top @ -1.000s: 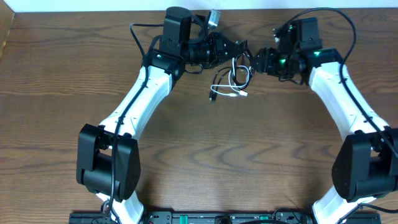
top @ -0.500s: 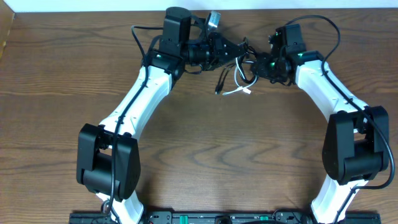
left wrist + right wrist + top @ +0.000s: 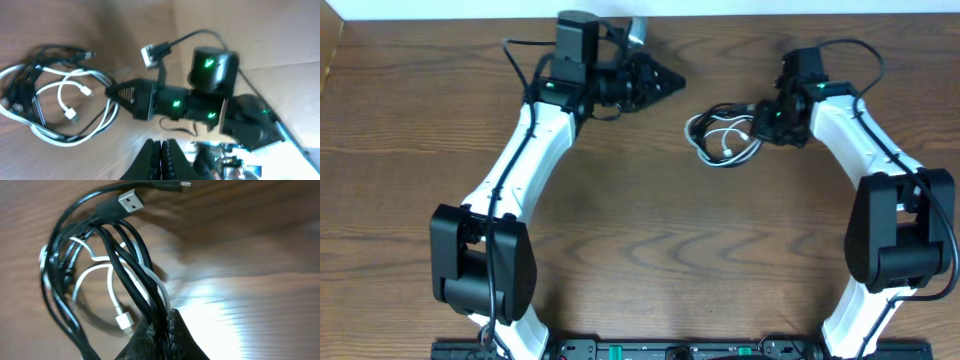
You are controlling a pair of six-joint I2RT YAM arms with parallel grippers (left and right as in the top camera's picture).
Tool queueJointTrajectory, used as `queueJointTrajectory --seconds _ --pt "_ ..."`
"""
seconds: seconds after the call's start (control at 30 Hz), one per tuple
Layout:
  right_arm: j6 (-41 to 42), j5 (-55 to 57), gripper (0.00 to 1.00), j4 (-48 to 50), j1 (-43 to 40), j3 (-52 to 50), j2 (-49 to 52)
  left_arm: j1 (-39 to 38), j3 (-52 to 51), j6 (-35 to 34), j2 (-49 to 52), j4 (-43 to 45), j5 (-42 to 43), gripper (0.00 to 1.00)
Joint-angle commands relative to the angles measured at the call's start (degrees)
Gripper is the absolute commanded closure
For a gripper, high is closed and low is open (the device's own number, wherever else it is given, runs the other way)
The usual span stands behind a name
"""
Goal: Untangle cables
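Note:
The black and white cables (image 3: 722,138) lie as one tangled bundle on the table right of centre. My right gripper (image 3: 761,120) is at the bundle's right edge. In the right wrist view it (image 3: 161,330) is shut on several black strands (image 3: 127,265) and a white one, with a silver USB plug (image 3: 131,202) and a white plug (image 3: 123,321) hanging loose. My left gripper (image 3: 668,83) is shut and empty, up and to the left of the bundle and apart from it. The left wrist view shows its fingers (image 3: 161,155) pressed together, with the white loop (image 3: 114,102) off to the left.
The brown wood table (image 3: 650,250) runs to a pale wall at the back edge. Both white arms reach in from bases at the front edge. Thick black arm wires (image 3: 515,50) loop beside each wrist.
My right gripper has shut on the bundle. My left gripper, which was at the bundle, has pulled back to the left without it.

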Motion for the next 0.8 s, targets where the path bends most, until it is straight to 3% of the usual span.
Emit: queueJointTrajectory --seconds 0.0,0.13,0.63,0.77 --pt "-3.0 -9.6 0.99 -0.4 1.1 1.8 -1.4 -2.4 1.0 9.7 -1.5 -4.1 -7.0 0.93" --pt "-2.6 -19.0 0.99 -1.3 0.3 4.9 -4.9 -4.8 1.0 15.4 -1.5 -5.0 -7.3 0.92" --pt "6.9 -33.4 0.99 -0.8 -5.6 5.9 -7.0 -12.7 1.0 30.6 -1.4 -10.7 -9.9 0.88" --pt "7.0 -36.2 0.99 -0.8 -5.6 5.9 -7.0 -16.2 0.9 32.4 -1.2 -10.3 -20.1 0.85"
